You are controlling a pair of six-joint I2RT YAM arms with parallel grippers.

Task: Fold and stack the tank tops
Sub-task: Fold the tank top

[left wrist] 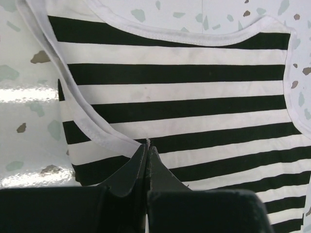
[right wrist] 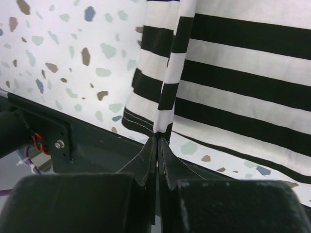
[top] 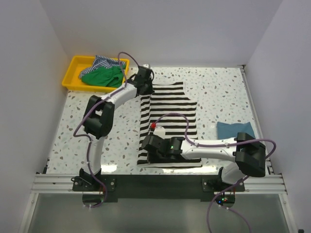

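"Speckled bench (top: 221, 92) is filling the floor of a white-walled booth. Where is the top they are working on?"

"It is lying flat in the middle of the bench. That is the black-and-white striped tank top (top: 172, 114), neck toward the far wall and hem toward the arm bases. Its left edge is rising in a narrow ridge, because both tools are gripping along that side."

"Both pinching, then?"

"Yes. The left tool (top: 145, 83) is reaching out long to the far end, its fingers (left wrist: 131, 170) pressed together on the cloth beside the white-bound armhole. The right tool (top: 146, 143) is lying low, with its forearm crossing the hem from the right. Its fingers (right wrist: 146, 160) are clamping the near left hem corner, where the cloth is bunching into a pleat."

"Why one at each end?"

"I am reading it as a lengthwise fold. Holding both ends of one edge would be keeping that edge straight for a carry over to the right. By that reading, this top is only starting its first fold."

"And the others?"

"The teal-blue tank top (top: 234, 130) is sitting as a small folded square near the right edge of the bench, well apart — probably serving as the base of the stack. The green tank top (top: 103, 76) and the finely blue-striped tank top (top: 104, 62) are lying crumpled in the yellow tray (top: 73, 73) at the far left corner, near the left arm's wrist."
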